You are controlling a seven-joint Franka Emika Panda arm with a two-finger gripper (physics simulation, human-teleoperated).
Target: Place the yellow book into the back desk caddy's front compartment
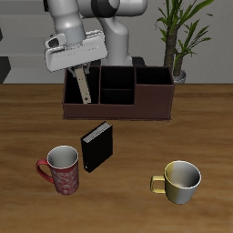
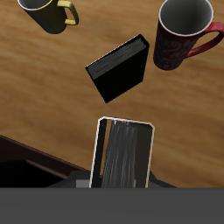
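Observation:
My gripper (image 1: pixel 79 73) is shut on the yellow book (image 1: pixel 83 88), which hangs upright and slightly tilted from the fingers. It hangs over one large end cell of the dark reddish-brown back desk caddy (image 1: pixel 150 102). The front compartment (image 1: pixel 115 95), a small cell of the divided middle section, lies beside the book and looks empty. In the wrist view the held book (image 2: pixel 122 154) shows end-on with a pale edge and hides the fingertips. A dark caddy wall (image 2: pixel 26 162) shows beside it.
A thicker black book (image 1: pixel 97 146) (image 2: pixel 118 68) stands on the table in front of the caddy. A red mug (image 1: pixel 61 170) (image 2: pixel 185 35) and a yellow mug (image 1: pixel 180 180) (image 2: pixel 48 12) stand near the front edge. A potted plant (image 1: pixel 177 36) stands behind the caddy.

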